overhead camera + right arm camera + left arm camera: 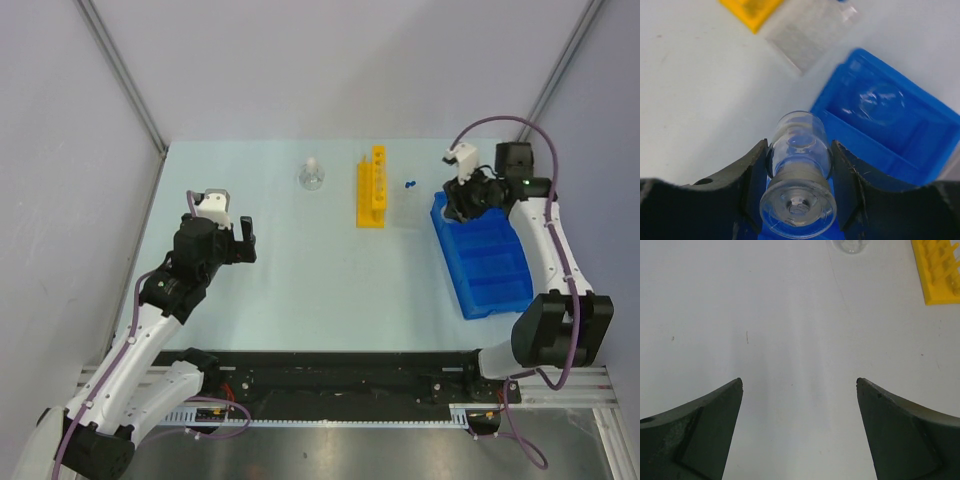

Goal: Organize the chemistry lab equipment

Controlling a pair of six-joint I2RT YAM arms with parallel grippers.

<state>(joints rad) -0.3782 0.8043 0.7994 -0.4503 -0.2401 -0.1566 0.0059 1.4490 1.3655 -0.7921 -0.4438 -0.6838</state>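
Pale table (pixel 300 290), left jaws apart, right jaws clamped on small clear beaker (pixel 799 165) at corner of blue compartmented bin (pixel 920 125)

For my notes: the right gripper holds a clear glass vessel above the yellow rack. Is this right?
No. The right gripper holds the clear glass vessel above the blue bin, not the yellow rack, as the right wrist view shows.

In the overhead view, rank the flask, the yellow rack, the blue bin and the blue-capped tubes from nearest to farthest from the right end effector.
From the right end effector, shut on a clear vial:
1. blue bin, directly beneath it
2. blue-capped tubes, just to its left
3. yellow rack, beyond the tubes
4. flask, farthest left
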